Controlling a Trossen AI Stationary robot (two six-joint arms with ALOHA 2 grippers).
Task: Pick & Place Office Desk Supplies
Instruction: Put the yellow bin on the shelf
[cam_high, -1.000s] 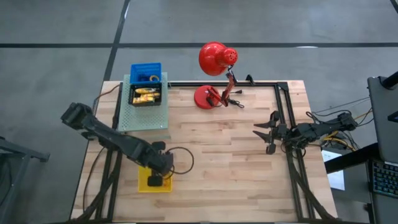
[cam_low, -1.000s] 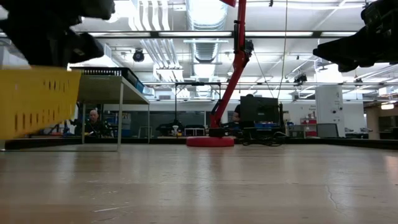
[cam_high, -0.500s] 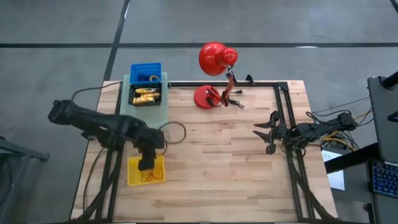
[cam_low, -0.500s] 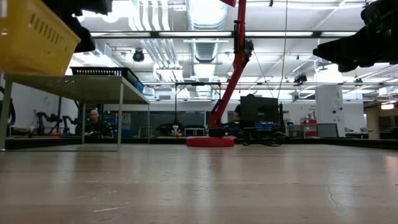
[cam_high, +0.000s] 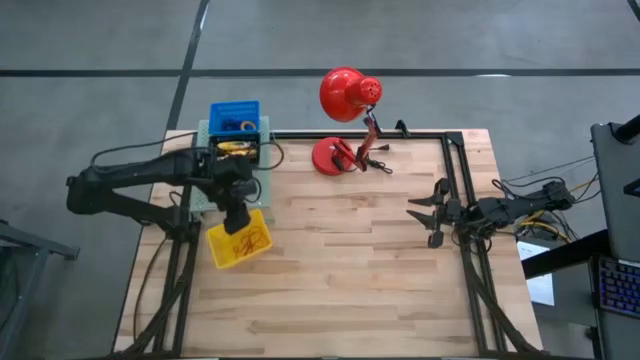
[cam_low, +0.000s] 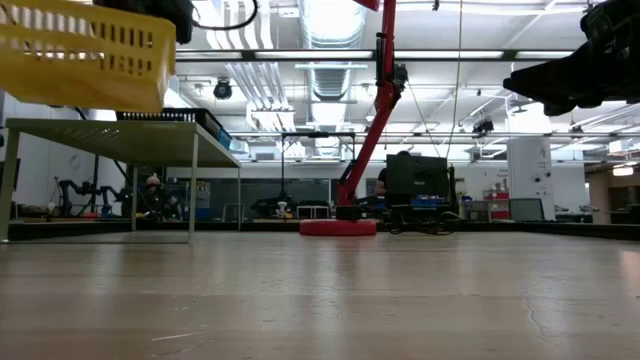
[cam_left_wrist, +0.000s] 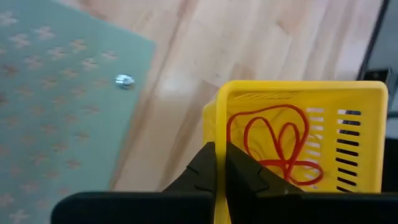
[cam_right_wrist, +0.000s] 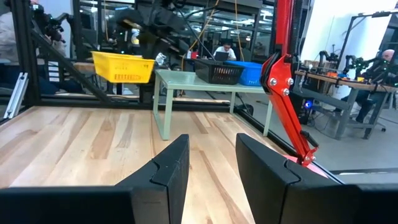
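A yellow basket (cam_high: 238, 238) is being held off the counter (cam_high: 360, 260) by the left claw (cam_left_wrist: 217, 163), whose fingers are being pressed together on the basket's far wall, one finger on each side of the thin rim. In the high view the basket is being carried tilted, just beside the near edge of a pale green raised platform (cam_high: 205, 190) at the counter's far left corner. In the low view the basket (cam_low: 85, 55) is being shown hanging well above the wood surface, slanted. Red rubber bands (cam_left_wrist: 273, 144) are lying looped on the basket's floor, as is being seen in the left wrist view.

On the green platform a black basket (cam_high: 235, 153) holding yellow pieces (cam_high: 234, 158) is being kept, with a blue basket (cam_high: 235, 113) touching it on its far side.

A red desk lamp (cam_high: 345, 110) is standing at the far edge of the counter, well apart from both arms.

The right claw (cam_high: 428, 215) is being held at the counter's right side, above the wood, with its fingers apart and nothing between them; in the right wrist view bare wood is being seen through the gap.
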